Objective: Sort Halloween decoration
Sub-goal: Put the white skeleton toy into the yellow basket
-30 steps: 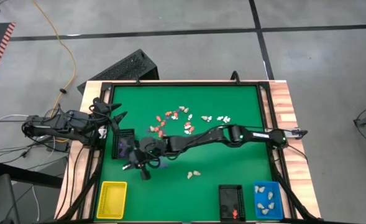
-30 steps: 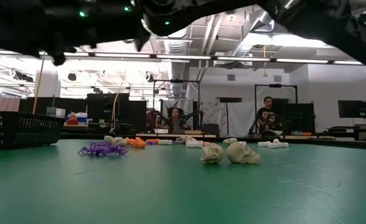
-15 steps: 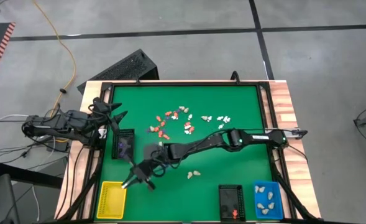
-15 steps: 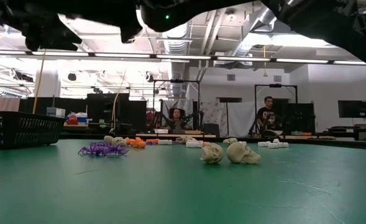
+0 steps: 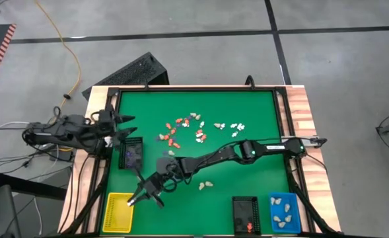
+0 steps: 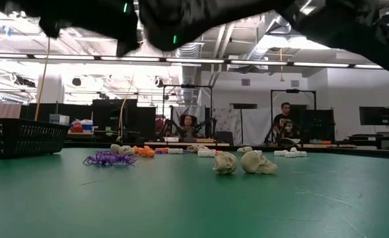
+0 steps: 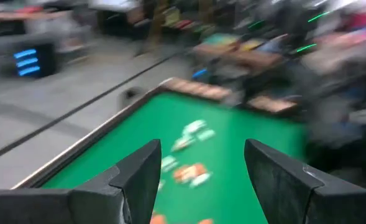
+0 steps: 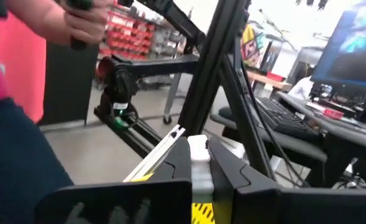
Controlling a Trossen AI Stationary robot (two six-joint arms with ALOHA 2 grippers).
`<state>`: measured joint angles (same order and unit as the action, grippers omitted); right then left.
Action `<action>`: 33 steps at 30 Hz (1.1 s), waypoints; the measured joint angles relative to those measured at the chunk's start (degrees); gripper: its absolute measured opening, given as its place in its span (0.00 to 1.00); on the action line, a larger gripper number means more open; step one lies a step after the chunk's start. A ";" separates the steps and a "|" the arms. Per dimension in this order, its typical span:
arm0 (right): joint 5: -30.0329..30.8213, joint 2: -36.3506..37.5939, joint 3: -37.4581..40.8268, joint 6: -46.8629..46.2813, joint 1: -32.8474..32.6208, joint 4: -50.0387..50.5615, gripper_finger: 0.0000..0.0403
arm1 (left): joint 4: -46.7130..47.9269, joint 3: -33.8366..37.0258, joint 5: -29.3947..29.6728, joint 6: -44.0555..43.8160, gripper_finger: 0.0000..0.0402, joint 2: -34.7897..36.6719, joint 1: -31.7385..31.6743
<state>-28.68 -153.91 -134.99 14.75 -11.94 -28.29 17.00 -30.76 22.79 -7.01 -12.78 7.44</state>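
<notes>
The Halloween decoration lies as tiny figurines on the green table: an orange-red and white cluster, white ones, two cream skulls and a purple spider. My right gripper reaches across the table to the far right corner of the yellow tray, shut on a small white figurine. My left gripper hovers open and level over the table's left edge, its fingers holding nothing. My right gripper pinches the white figurine between its two fingertips. The fingers lie about level and come from the table's right. The figurine is lifted clear, over the yellow tray's edge.
A black tray holding purple pieces stands at the left. At the near edge, a black tray holds orange-red pieces and a blue tray holds cream skulls. A raised dark frame borders the table. People sit in the room beyond.
My right gripper has gone from beside the left black tray toward the table's near left corner, to the yellow tray, and its wrist has tipped up and rolled. It has stayed shut. My left gripper has risen a little and turned, still open.
</notes>
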 joint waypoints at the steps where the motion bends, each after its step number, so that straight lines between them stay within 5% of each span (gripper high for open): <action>1: 0.03 -0.41 0.20 -2.12 0.21 -1.82 0.09 | -0.97 -0.67 -2.24 -0.17 0.55 0.00 0.02; 11: 0.08 -1.94 0.01 -6.93 0.76 -5.75 0.09 | 4.29 -3.22 -18.20 -9.42 0.55 -1.78 0.04; 17: 0.84 -1.92 -0.01 -9.02 1.27 0.76 0.09 | 14.27 -3.20 -19.27 -18.28 0.53 -6.87 0.05; 24: 0.57 4.29 0.05 -4.68 2.49 25.08 0.09 | 22.45 -4.28 -22.69 -25.25 0.33 -17.84 3.00; 33: 5.75 16.20 0.07 5.97 2.43 60.14 0.09 | 41.55 -16.82 -21.95 -33.15 0.02 -27.86 8.18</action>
<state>-22.93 -137.70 -134.92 20.72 -9.51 31.85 58.55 -47.58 0.84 -40.16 -40.63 15.63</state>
